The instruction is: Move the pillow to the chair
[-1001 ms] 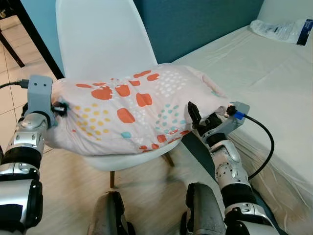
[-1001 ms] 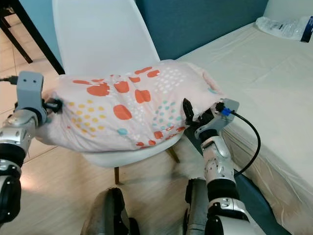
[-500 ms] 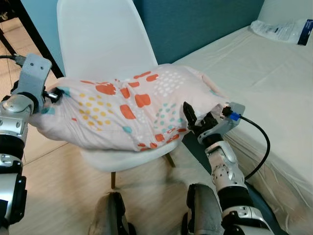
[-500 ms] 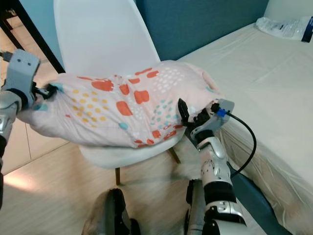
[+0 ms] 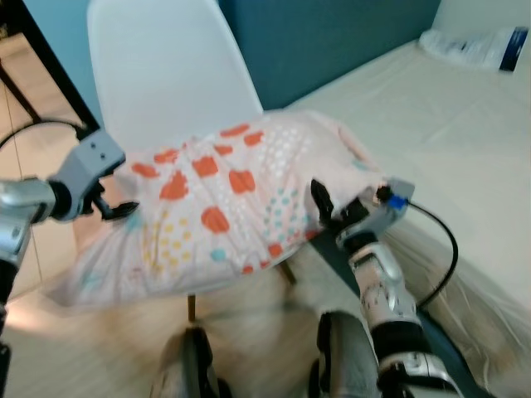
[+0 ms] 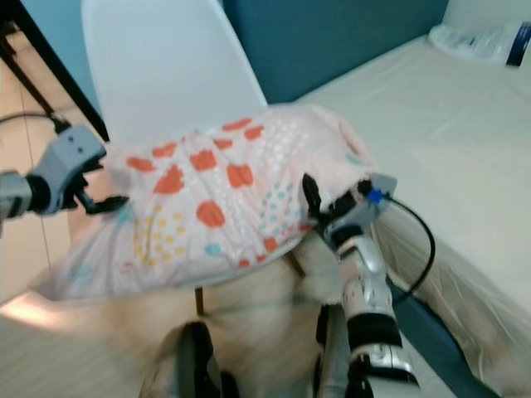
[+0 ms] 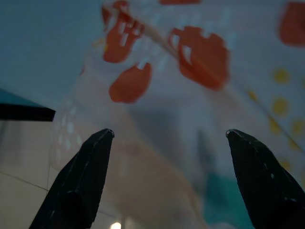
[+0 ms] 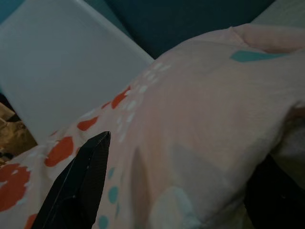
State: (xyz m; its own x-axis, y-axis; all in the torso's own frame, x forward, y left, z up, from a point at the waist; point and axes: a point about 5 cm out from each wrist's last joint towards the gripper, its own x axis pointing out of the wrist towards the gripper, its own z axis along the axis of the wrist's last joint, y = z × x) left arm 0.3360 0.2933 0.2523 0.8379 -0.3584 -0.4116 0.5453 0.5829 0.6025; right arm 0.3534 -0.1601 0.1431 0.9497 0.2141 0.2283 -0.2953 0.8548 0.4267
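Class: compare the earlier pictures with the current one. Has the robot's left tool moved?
Yes. The left tool, open, has let go of the pillow and swung inward toward the white chair; the pillow's end now droops.

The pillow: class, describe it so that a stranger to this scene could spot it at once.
Find the white chair beside the bed. Draped over its seat is the pillow, its left end sagging off the edge. Its pale pink cover with orange patches and yellow and teal dots sets it apart.

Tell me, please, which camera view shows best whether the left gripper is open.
The left wrist view: the left gripper has its two black fingers spread wide, the pillow beyond them. Both eye views show that gripper small and blurred beside the pillow.
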